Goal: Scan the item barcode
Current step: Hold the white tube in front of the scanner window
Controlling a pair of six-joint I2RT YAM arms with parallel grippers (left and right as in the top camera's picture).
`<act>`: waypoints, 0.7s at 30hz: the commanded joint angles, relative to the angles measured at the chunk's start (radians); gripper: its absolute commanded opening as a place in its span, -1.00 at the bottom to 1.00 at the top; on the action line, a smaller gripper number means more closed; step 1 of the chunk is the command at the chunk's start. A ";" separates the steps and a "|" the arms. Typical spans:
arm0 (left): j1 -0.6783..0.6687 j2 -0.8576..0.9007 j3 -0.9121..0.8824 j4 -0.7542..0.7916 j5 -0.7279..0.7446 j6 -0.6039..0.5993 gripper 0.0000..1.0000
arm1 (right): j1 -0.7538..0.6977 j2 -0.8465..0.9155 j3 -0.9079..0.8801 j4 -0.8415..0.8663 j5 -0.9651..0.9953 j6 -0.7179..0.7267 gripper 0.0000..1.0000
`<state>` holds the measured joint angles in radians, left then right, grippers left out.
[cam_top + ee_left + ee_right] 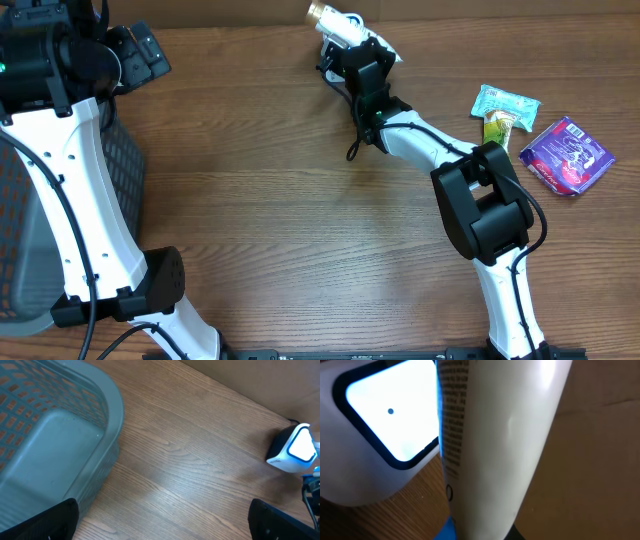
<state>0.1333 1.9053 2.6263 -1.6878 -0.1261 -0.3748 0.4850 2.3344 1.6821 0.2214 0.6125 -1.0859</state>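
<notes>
White tube (500, 445) fills right wrist view, clenched in right gripper (350, 42) at far edge of table (280, 200), gold cap pointing far-left. Scanner (385, 425) just beside tube, lit window facing its printed side, tube's long axis running alongside window. Barcode itself not visible. Left gripper (160, 527) released, empty, near basket (55, 435) at left edge, well apart from tube. Right arm far nearer. Judgement: slight roll of tube toward window may be needed for read.
</notes>
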 commanded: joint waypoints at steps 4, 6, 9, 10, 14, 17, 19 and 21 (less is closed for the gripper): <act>0.003 0.004 -0.001 -0.002 0.004 -0.014 0.99 | -0.010 -0.019 0.027 0.031 0.045 -0.005 -0.93; 0.003 0.004 -0.001 -0.002 0.004 -0.014 0.99 | -0.013 -0.019 0.027 0.031 0.045 -0.005 -0.93; 0.003 0.004 -0.001 -0.002 0.004 -0.014 0.99 | -0.015 -0.019 0.027 0.030 0.052 -0.004 -0.93; 0.003 0.004 -0.001 -0.002 0.004 -0.014 0.99 | -0.015 -0.019 0.027 0.028 0.053 -0.005 -0.93; 0.003 0.004 -0.001 -0.002 0.004 -0.014 0.99 | -0.015 -0.018 0.027 0.022 0.056 -0.004 -0.93; 0.003 0.004 -0.001 -0.002 0.004 -0.014 0.99 | -0.015 -0.019 0.027 0.004 0.058 -0.004 -0.93; 0.003 0.004 -0.001 -0.002 0.004 -0.014 0.99 | -0.015 -0.019 0.027 -0.001 0.068 -0.004 -0.93; 0.003 0.004 -0.001 -0.002 0.004 -0.014 0.99 | -0.015 -0.019 0.027 -0.001 0.076 -0.004 -0.93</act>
<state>0.1333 1.9053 2.6263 -1.6878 -0.1265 -0.3748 0.4767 2.3344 1.6821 0.1970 0.6506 -1.1011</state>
